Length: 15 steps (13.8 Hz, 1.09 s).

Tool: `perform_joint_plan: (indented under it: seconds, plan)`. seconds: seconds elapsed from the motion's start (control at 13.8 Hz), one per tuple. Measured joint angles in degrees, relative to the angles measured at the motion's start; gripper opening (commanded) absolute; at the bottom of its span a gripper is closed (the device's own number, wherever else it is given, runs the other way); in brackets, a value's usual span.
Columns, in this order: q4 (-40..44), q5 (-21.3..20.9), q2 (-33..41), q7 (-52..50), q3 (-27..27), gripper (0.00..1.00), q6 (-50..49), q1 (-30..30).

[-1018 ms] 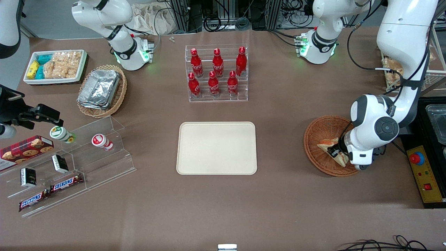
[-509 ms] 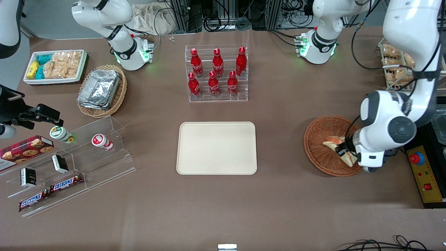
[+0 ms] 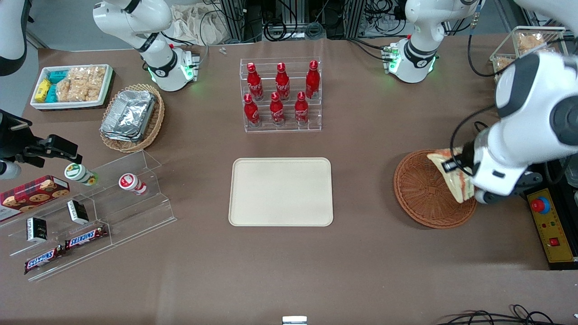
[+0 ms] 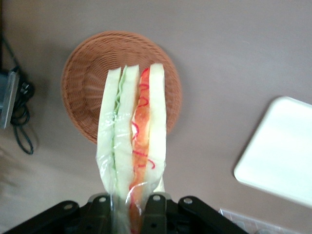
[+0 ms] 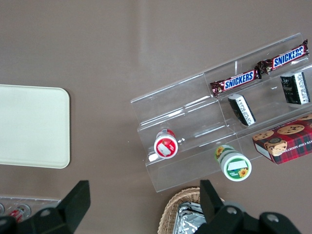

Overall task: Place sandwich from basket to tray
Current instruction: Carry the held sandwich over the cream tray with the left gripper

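The sandwich (image 3: pixel 454 174) is a pale bread wedge in clear wrap, with red, orange and green filling along its edge (image 4: pixel 131 136). My left gripper (image 3: pixel 457 168) is shut on the sandwich and holds it in the air above the basket. The gripper (image 4: pixel 130 207) pinches the wedge's narrow end between its two black fingers (image 4: pixel 155 210). The reddish-brown wicker basket (image 3: pixel 422 192) sits toward the working arm's end of the table and is empty (image 4: pixel 87 78). The cream-beige tray (image 3: pixel 281 191) lies flat mid-table and holds nothing; its corner shows in the wrist view (image 4: pixel 280 151).
A clear rack of red bottles (image 3: pixel 281 95) stands farther from the front camera than the tray. A tan basket of foil trays (image 3: pixel 131 117), a white snack tray (image 3: pixel 72 85) and a clear snack stand (image 3: pixel 90 212) lie toward the parked arm's end. A red stop button box (image 3: pixel 548 221) is beside the basket.
The gripper has risen out of the basket with the sandwich held in it. The arm's wrist moved up and closer to the front camera. The basket is now empty.
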<state>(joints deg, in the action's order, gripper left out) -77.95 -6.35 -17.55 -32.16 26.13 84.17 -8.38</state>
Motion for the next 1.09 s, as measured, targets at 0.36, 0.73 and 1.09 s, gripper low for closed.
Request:
perform_joint_plan:
  seconds: [0.36,0.73,1.09]
  plan:
    - [0.63,1.14,-4.22,1.03,5.98,0.0,4.78,7.29]
    - [-2.24,-1.75,-16.69,-7.03,5.92,0.0,18.34,17.61]
    - [-2.26,-9.16,-27.04,-8.82,4.38,0.0,29.27,21.4]
